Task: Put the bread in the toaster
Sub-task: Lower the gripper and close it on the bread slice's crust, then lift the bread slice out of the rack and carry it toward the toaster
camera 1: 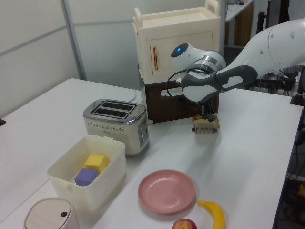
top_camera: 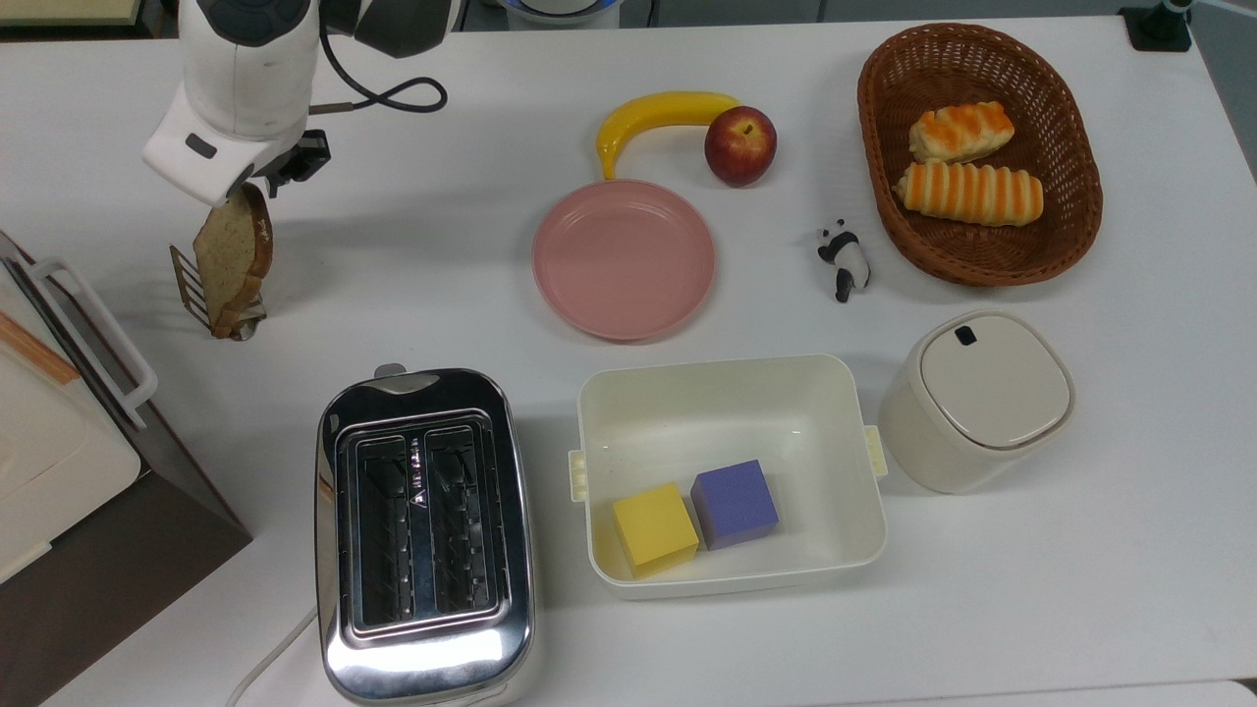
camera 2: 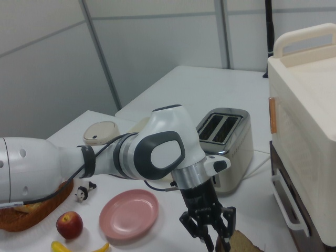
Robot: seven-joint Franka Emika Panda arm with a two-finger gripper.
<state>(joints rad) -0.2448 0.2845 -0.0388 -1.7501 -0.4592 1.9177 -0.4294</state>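
Your gripper (camera 2: 211, 237) sits right at the top of the bread (top_camera: 232, 253), which stands upright in the small wire rack (top_camera: 199, 290) at the top view's left. In the right view its fingers (camera 2: 227, 223) look spread, not pinching the slice. The toaster (top_camera: 424, 535) stands well apart, toward the top view's bottom, both slots empty, beside the cream bin (top_camera: 732, 405).

Bare table (top_camera: 412, 285) between bread (top_camera: 231, 255) and toaster (top_camera: 424, 535); cabinet (top_camera: 59, 442) alongside.
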